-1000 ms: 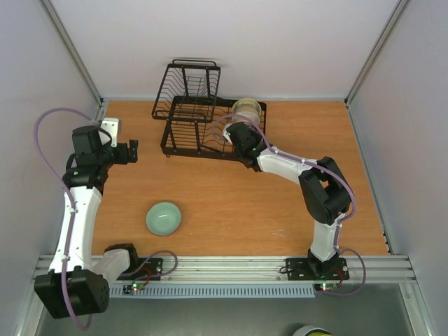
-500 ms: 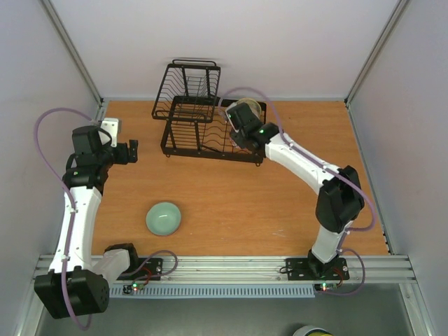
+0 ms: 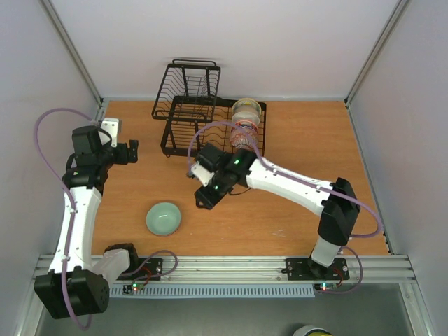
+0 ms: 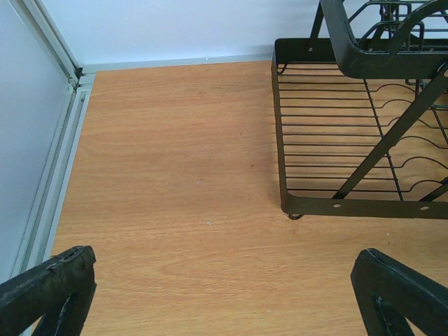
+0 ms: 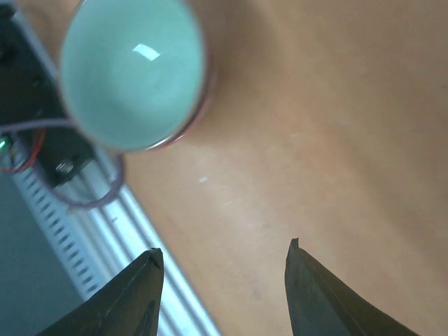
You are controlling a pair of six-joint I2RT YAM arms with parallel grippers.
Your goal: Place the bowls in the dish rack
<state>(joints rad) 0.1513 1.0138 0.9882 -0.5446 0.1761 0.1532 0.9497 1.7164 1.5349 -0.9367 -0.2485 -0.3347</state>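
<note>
Black wire dish rack (image 3: 199, 122) sits at the back of the wooden table (image 3: 301, 133). At the rack's right end a cream bowl (image 3: 247, 108) stands on edge. Red patterned bowls (image 3: 243, 134) are packed just in front of it; probably two, but the top view is too small to count.

Mint green bowl (image 3: 164, 218) is outside the rack, upright on the table, well in front of the rack's left half.

Right gripper (image 3: 199, 189) hangs in front of the rack, between rack and mint bowl. In the wrist view its jaws are apart with nothing between them (image 5: 224, 248), and the mint bowl (image 5: 133, 73) is ahead of them, not touched.

Left gripper (image 3: 133, 151) is left of the rack, apart from it. Its jaws are spread wide and empty (image 4: 222, 259), facing the rack's left end (image 4: 350, 140).
</note>
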